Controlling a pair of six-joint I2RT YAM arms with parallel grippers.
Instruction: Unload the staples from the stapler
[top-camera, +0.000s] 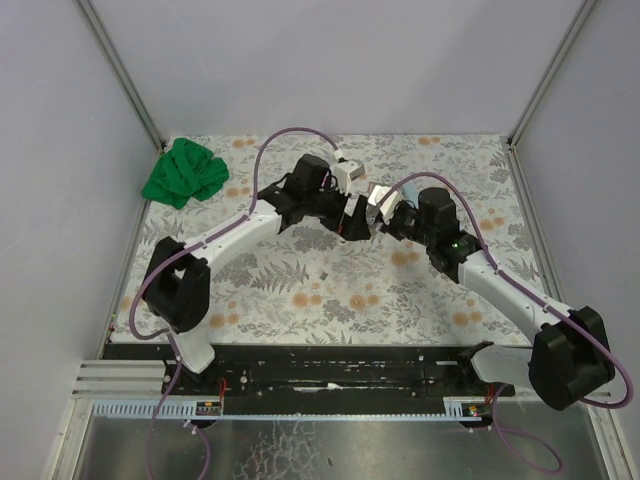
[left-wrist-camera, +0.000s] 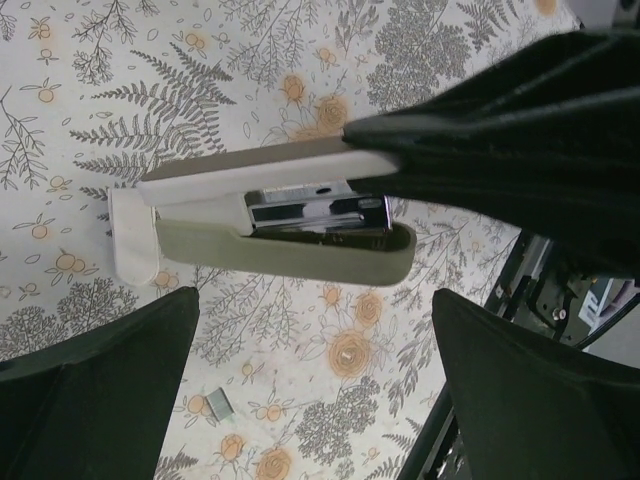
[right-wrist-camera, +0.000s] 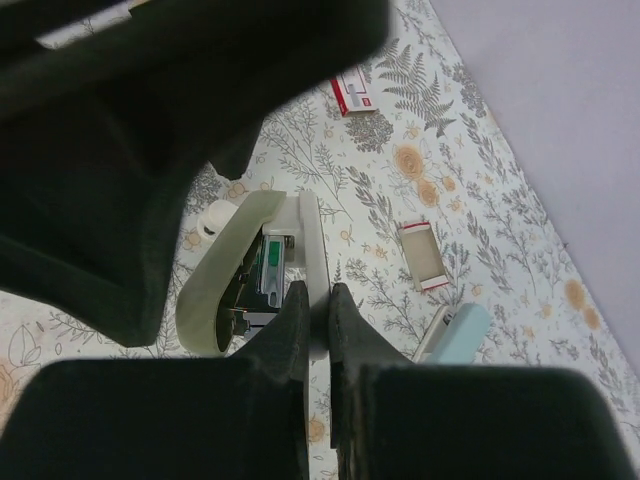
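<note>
- Right gripper (right-wrist-camera: 318, 318), seen from its own wrist, is pinched tight on the white upper arm of the stapler (right-wrist-camera: 308, 225). The olive-grey base swings away to the left, so the stapler gapes open
- That view also shows a red-and-white box (right-wrist-camera: 355, 95) farther off, a small tray (right-wrist-camera: 425, 255) with red ends, and a pale blue second stapler (right-wrist-camera: 462, 328) partly cut off by the right finger. A blurred black mass (right-wrist-camera: 120, 150) covers the upper left
- Left wrist view: the left gripper (left-wrist-camera: 315, 320) has its fingers spread wide with nothing between them, and the open stapler lies just beyond their tips
- A bright metal magazine (left-wrist-camera: 320, 212) sits exposed between arm and base; whether it is loaded I cannot tell
- Here the staples (left-wrist-camera: 218, 403) show, a tiny silvery strip on the floral tablecloth (left-wrist-camera: 90, 90), near the stapler but apart from it
- Top view: both arms meet mid-table with the stapler almost hidden between them, and a crumpled green cloth (top-camera: 185, 172) lies at the far left corner
</note>
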